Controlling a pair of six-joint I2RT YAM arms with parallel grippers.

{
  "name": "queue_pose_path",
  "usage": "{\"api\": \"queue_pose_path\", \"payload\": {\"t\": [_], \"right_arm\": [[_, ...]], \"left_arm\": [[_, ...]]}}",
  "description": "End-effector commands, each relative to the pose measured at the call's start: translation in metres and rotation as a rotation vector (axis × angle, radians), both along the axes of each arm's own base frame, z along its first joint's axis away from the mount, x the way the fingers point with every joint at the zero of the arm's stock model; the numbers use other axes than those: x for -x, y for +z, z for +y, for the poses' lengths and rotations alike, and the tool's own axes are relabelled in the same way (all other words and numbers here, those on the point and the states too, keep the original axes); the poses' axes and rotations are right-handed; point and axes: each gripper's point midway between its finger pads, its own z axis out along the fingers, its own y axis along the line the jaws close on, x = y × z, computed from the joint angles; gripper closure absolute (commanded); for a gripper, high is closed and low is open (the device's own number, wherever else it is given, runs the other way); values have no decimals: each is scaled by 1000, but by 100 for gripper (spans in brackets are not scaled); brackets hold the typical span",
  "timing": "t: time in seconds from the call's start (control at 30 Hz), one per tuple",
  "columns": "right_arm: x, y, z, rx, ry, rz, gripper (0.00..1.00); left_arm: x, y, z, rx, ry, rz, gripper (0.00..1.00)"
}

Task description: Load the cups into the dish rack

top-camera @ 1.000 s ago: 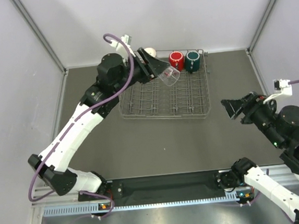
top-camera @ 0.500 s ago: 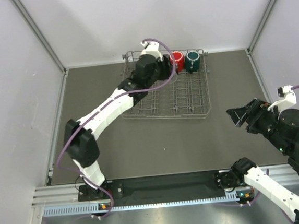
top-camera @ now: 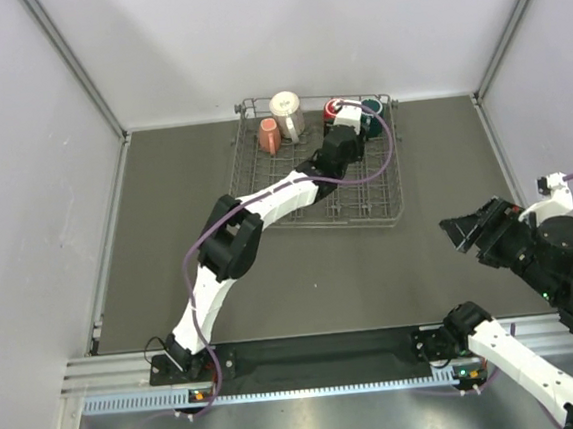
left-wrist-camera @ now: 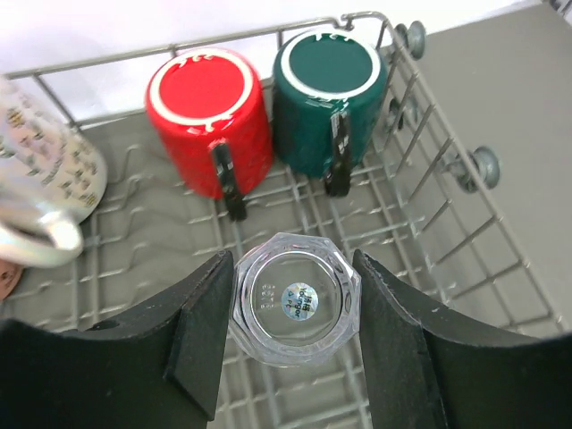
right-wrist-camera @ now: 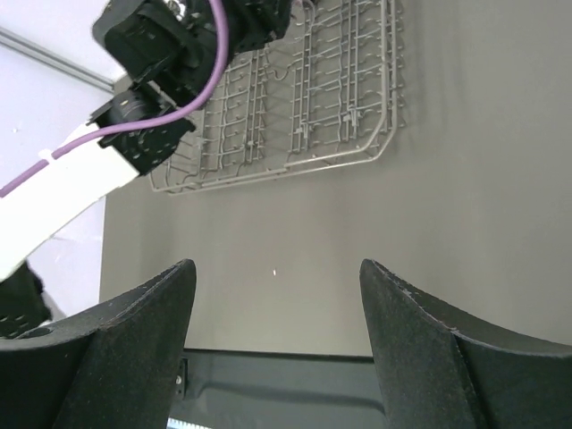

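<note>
The grey wire dish rack (top-camera: 366, 200) lies at the back of the table. In it stand a white speckled mug (top-camera: 286, 115), a salmon-pink mug (top-camera: 269, 136), a red mug (top-camera: 334, 109) and a dark green mug (top-camera: 374, 112). In the left wrist view the red mug (left-wrist-camera: 210, 116) and green mug (left-wrist-camera: 329, 96) stand upside down side by side at the rack's far wall. My left gripper (left-wrist-camera: 297, 308) is shut on the clear glass (left-wrist-camera: 295, 299), held bottom up just in front of them over the rack's wires (left-wrist-camera: 447, 234). My right gripper (top-camera: 463, 230) is open and empty over the table at the right.
The white speckled mug (left-wrist-camera: 49, 174) shows at the left edge of the left wrist view. The right wrist view shows the rack's near edge (right-wrist-camera: 295, 152), my left arm (right-wrist-camera: 152, 80) over it, and the dark base rail at the near table edge (top-camera: 319, 352).
My left arm has come down over the rack with the glass, to in front of the red and green mugs. The white and salmon mugs are now uncovered. The right gripper has drifted slightly nearer.
</note>
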Motion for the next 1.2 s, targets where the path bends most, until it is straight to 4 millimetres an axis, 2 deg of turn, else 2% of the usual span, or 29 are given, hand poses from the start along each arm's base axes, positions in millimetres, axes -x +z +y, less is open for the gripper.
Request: {"api": "queue_pose_path", "payload": {"t": [0.0,0.1,0.3,0.47,0.6,0.8,1.17], "right_arm": [[13,16,-11,-25,-23,-43,26],[17,22,-17,-24,-34,-60,26],[27,32,-32,-21,-72,-97,25],[28,26,-33,-28,-80,-84,25],[31,23,-34,-27,-78,-79,25],[38,22,-44,-23,-114,-72,25],[41,23,-38,-44,-78,-72,24]], "left_arm": [[-19,62,-12,120,45,-166,100],[-24,52,-18,137,62,-159,100],[-38,44,-19,147,117,-181,100],[-42,37,-23,168,114,-179,100],[-44,22,-25,172,125,-165,100],[-46,8,-27,192,136,-156,100],[-55,-6,-31,196,143,-167,100]]}}
